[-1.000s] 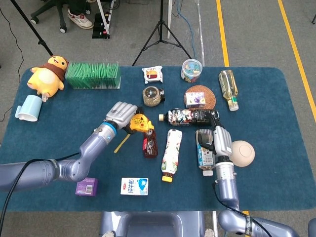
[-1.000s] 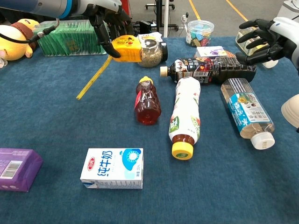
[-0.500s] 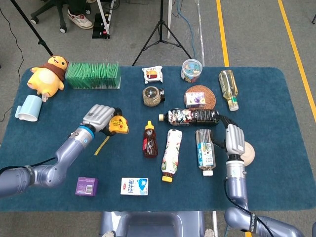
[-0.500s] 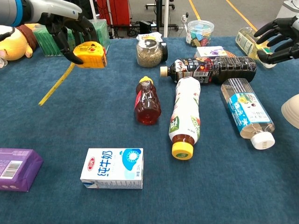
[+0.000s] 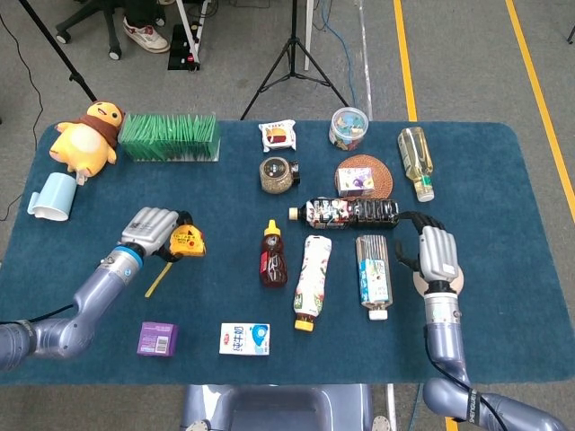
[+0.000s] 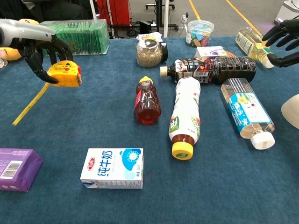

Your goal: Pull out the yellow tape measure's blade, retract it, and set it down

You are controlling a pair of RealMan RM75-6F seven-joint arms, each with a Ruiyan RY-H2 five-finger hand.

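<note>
My left hand grips the yellow tape measure above the left part of the blue table. A short length of yellow blade hangs out of the case, slanting down to the left. My right hand hovers open near the table's right side, fingers spread, holding nothing. It is just right of the lying clear bottle.
Lying bottles fill the middle: a honey bear, a white juice bottle, a dark bottle. A milk carton and purple box sit near the front. A beige bowl hides behind my right hand. Green packets, a plush.
My left hand carried the tape measure leftward, away from the honey bear and jar. The right hand drew back to the right, off the bottles.
</note>
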